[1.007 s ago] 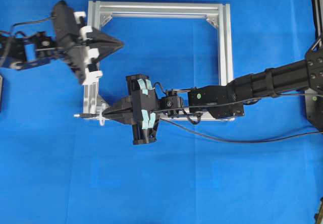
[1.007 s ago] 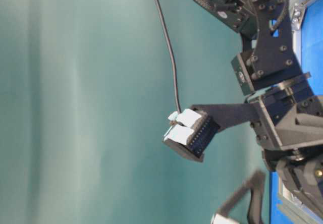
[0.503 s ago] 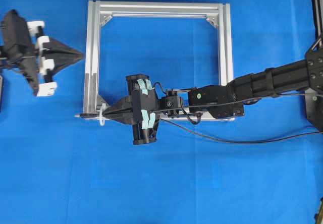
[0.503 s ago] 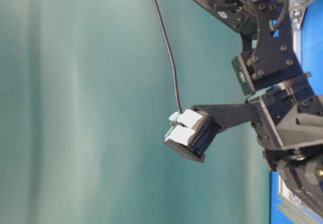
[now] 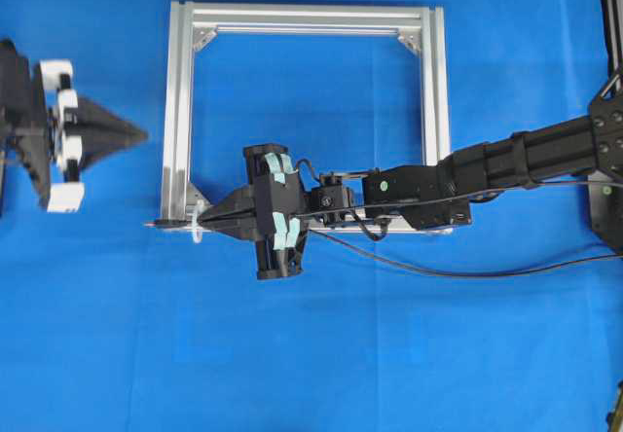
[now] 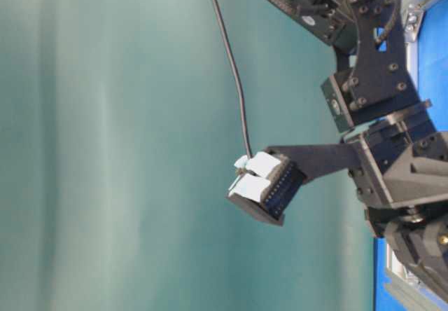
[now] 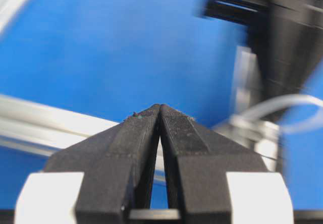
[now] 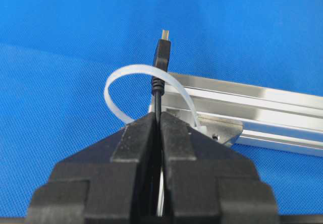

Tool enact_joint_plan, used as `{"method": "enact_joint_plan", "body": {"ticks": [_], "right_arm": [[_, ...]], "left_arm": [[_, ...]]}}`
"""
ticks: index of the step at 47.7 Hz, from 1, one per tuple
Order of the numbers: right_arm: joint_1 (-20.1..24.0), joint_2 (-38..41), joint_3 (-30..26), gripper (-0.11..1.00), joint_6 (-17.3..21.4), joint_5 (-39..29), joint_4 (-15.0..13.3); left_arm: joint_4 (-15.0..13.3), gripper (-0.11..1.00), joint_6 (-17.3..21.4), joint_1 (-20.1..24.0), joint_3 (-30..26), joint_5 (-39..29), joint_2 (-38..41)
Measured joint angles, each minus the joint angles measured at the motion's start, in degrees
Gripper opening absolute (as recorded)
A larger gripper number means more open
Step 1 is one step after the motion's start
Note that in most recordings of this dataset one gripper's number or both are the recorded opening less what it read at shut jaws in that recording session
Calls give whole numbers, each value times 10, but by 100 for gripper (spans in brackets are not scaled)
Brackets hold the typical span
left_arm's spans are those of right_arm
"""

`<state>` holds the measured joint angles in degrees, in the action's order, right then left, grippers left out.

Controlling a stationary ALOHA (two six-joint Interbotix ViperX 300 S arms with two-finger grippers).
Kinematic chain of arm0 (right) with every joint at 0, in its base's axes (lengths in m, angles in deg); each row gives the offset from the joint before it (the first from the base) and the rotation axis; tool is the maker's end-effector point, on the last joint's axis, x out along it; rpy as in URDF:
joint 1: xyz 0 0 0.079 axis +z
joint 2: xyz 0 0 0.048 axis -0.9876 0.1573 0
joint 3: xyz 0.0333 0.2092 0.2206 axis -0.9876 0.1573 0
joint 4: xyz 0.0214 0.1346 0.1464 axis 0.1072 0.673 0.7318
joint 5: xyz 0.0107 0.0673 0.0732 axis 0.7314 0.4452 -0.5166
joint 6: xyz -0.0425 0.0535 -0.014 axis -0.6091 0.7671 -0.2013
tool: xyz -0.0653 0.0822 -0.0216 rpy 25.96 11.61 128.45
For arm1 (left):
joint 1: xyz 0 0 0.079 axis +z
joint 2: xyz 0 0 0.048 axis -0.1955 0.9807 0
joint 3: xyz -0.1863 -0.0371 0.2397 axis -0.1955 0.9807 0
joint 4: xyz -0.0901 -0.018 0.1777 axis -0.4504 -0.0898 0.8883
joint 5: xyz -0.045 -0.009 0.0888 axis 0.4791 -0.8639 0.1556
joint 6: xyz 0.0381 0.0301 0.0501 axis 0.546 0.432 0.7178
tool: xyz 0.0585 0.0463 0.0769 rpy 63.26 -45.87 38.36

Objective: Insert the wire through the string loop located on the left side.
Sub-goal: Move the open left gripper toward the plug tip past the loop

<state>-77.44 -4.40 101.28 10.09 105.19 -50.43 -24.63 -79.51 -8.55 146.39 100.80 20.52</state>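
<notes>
In the overhead view a square silver aluminium frame (image 5: 302, 116) lies on the blue counter (image 5: 389, 354), filling the upper middle of the picture. The right arm (image 5: 506, 164) reaches in from the right edge across the frame's lower bar, and the right end effector (image 5: 209, 221) sits at the frame's lower left corner with its fingers pressed together on the wire (image 5: 458, 271), a thin black cable that trails from there along the counter toward the right edge. The right wrist view shows this closely: the two black fingers (image 8: 136, 143) are clamped on the cable in the lower middle, and the wire's plug (image 8: 161, 52) with its small silvery tip stands up above them, in the upper middle of the picture. The string loop (image 8: 146, 90), a thin white band fixed to the frame's corner, arches around the cable just below the plug, so the plug's head stands beyond the loop. In the overhead view the loop (image 5: 197, 226) shows only as a small white mark at the corner. The left end effector (image 5: 136, 137) is at the left edge of the overhead view, its fingertips just short of the frame, pointing right, with its fingers (image 7: 136, 133) shut together on nothing in the left wrist view. The table-level view shows the right arm's black links and the cable hanging against a teal backdrop (image 6: 105, 150).
</notes>
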Motion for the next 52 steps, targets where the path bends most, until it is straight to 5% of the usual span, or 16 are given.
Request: {"method": "enact_joint_plan", "body": {"ticks": [13,36,41,52], "right_arm": [[0,0,0,0,0,0,0],[0,0,1,0,0,0,0],[0,0,0,0,0,0,0],[0,0,0,0,0,0,0]], "left_arm": [[0,2,2,-144,-11,0,3],[0,3,9,-151,-39,0,63],[0,22,10,-147,-40,-4,69],[0,87,10,-142,-40,-6,69]]}}
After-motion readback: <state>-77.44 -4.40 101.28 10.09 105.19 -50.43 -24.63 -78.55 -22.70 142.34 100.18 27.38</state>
